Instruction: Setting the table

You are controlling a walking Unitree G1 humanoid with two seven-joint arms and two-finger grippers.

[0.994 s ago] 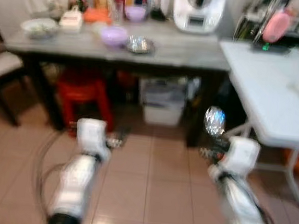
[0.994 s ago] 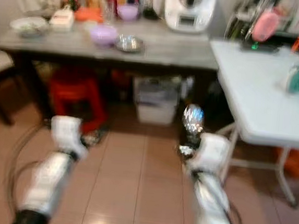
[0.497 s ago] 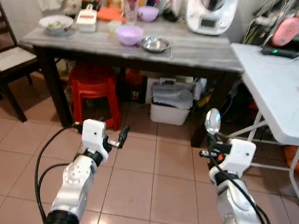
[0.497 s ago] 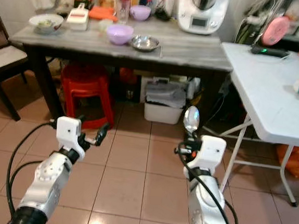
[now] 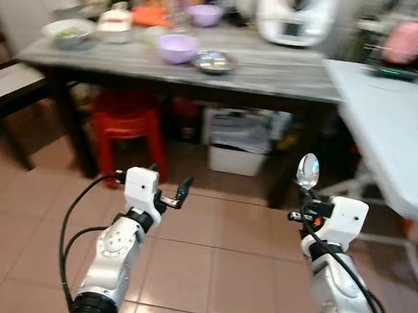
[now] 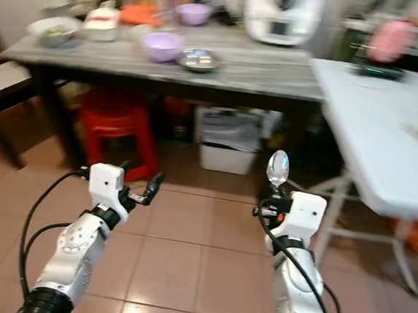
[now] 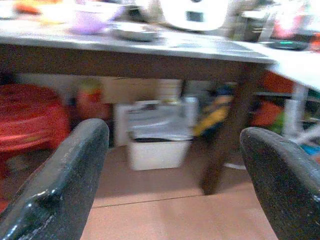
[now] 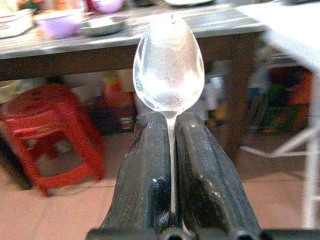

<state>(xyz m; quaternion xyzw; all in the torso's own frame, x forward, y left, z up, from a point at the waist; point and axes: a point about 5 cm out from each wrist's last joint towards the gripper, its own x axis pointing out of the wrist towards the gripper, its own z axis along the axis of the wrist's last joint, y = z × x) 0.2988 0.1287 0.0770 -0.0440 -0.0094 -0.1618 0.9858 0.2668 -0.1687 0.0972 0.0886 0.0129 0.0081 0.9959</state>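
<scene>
My right gripper is shut on a metal spoon, whose bowl stands upright above the fingers. In the right wrist view the spoon sticks straight out from between the two black fingers. My left gripper is held out over the tiled floor with its fingers wide apart and nothing between them. Ahead stands a grey-topped dark table carrying a purple bowl and a small metal dish.
A white folding table stands at the right. Under the dark table are a red stool and a white bin. A chair is at the left. A white appliance and several containers crowd the table's back.
The whole view has shifted and blurred as the camera moved; the tables sit slightly differently in frame. Both arms keep their pose, the spoon still held upright.
</scene>
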